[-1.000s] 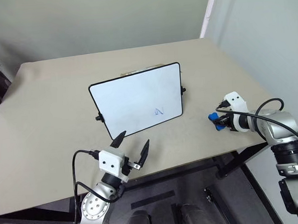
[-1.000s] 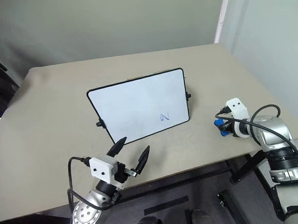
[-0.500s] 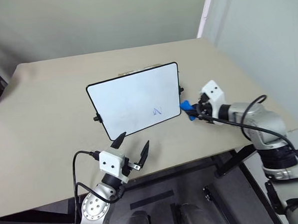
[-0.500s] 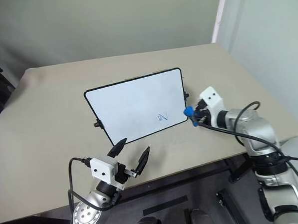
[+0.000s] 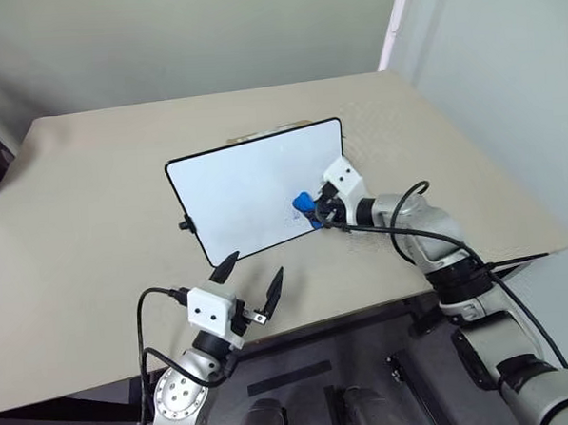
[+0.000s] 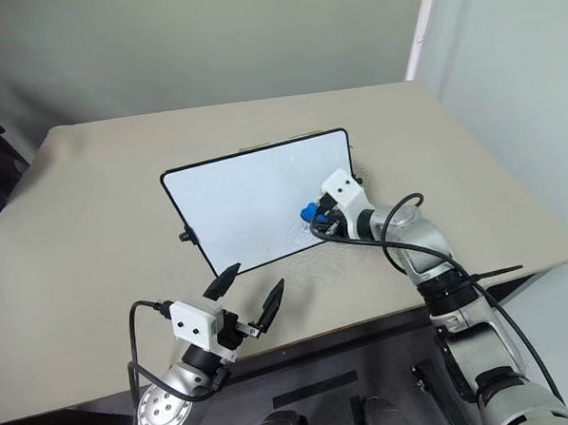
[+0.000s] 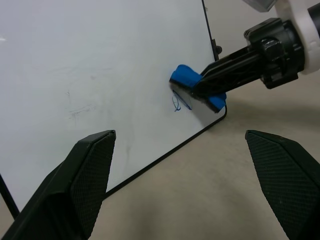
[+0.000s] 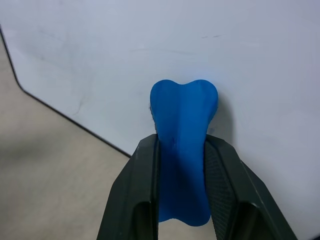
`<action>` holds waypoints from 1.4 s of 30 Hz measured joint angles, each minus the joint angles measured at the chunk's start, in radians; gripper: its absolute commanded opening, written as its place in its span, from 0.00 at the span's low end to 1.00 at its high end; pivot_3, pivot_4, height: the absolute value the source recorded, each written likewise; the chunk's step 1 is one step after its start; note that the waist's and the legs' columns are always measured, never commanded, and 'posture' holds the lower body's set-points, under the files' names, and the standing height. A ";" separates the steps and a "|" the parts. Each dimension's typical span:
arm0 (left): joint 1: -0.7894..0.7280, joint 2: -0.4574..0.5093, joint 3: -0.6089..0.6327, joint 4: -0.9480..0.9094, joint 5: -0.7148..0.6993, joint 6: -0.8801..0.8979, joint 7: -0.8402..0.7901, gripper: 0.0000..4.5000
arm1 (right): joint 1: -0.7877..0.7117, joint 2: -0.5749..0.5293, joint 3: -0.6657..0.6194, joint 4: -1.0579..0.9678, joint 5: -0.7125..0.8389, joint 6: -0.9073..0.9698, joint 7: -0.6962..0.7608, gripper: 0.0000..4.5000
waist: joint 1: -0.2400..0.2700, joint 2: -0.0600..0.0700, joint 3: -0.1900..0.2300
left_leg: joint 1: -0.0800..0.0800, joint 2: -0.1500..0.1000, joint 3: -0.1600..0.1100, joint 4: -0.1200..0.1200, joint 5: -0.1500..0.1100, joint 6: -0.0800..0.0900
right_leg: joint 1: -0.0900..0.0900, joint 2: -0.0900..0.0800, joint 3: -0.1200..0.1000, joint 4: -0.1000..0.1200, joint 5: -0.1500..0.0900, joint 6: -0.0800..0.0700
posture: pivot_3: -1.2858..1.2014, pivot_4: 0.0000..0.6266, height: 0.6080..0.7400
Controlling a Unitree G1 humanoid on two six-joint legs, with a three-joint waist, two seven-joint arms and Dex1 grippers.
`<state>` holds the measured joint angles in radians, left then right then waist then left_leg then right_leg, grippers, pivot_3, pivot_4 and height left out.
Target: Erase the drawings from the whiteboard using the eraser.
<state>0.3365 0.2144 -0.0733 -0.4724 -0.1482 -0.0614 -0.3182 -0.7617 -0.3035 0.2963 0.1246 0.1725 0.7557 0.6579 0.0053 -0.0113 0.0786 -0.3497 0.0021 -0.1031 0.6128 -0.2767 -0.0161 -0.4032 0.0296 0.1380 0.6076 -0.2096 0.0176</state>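
From the head camera's left eye, the whiteboard (image 5: 254,187) stands propped near the middle of the tan table (image 5: 93,213), a flat white panel with a thin black rim and rounded corners. The right gripper (image 5: 312,212) reaches in from about 4 o'clock of the board, clamped on the eraser (image 5: 304,204), which sits at the board's lower right area, right where the drawings lie. The left gripper (image 5: 252,275) hangs near the table's front edge, at about 6 o'clock of the board and close to it, its jaws spread and empty. The right arm is plainly the nearer one.

The right eye view gives the same layout: the eraser (image 6: 309,212) against the white face, close to the board's 5 o'clock corner.

In the left wrist view, the drawings (image 7: 180,102) are a small blue looped scribble, and the eraser (image 7: 196,88) appears to touch the board just beside it, at about 1 o'clock of the mark and partly over it. The eraser's long axis runs slantwise, roughly 10 to 4 o'clock. A short wipe toward 7 o'clock would likely cover the scribble.

In the right wrist view, the eraser (image 8: 183,145) is a smooth, soft-looking blue block with a notched, lobed tip, pinched between two black ribbed fingers (image 8: 135,200). The board surface is glossy.
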 measured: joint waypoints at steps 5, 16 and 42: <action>0.016 0.000 0.000 -0.010 0.000 0.000 0.002 1.00 | 0.000 0.016 0.011 0.043 -0.024 -0.009 -0.001 0.28 | -0.001 0.000 0.000 | 0.001 0.000 0.000 0.000 -0.001 -0.002 | -0.002 0.000 0.000 0.000 0.001 -0.002 | 0.52 0.24 0.92; 0.042 0.000 0.001 -0.043 -0.001 0.000 0.017 1.00 | -0.038 0.064 0.030 0.221 -0.098 -0.051 -0.034 0.28 | -0.003 0.000 0.001 | 0.000 0.000 0.000 0.000 -0.004 -0.006 | -0.005 0.000 -0.001 0.001 0.005 -0.008 | 0.52 0.24 0.92; 0.057 0.002 0.013 -0.045 -0.003 0.000 0.015 1.00 | -0.089 0.148 -0.015 0.175 -0.116 -0.036 -0.072 0.28 | -0.021 0.000 0.004 | 0.001 0.000 0.000 -0.001 -0.001 -0.004 | -0.007 0.001 -0.001 0.001 0.006 -0.007 | 0.52 0.24 0.92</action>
<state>0.3938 0.2168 -0.0603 -0.5172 -0.1514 -0.0614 -0.3027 -0.8508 -0.1557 0.2809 0.2993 0.0561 0.7198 0.5861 -0.0157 -0.0116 0.0822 -0.3483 0.0023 -0.1028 0.6123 -0.2782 -0.0206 -0.4106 0.0302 0.1369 0.6083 -0.2036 0.0109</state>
